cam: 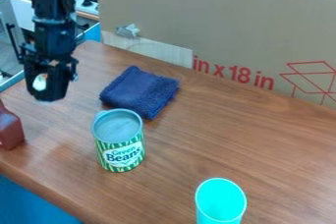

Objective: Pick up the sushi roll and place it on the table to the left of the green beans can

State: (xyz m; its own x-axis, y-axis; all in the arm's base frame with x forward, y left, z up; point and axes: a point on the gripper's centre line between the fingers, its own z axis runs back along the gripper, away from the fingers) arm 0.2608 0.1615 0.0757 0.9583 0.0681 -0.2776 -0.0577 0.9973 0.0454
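While aloft, hand (48, 97) near blue cloth (139, 92).

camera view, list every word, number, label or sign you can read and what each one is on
"Green Beans": on the label of the green-and-white striped can
"in x 18 in": in red on the large brown cardboard panel; anything before the first "in" cannot be read
Any finer print on the can's label is too small to read.
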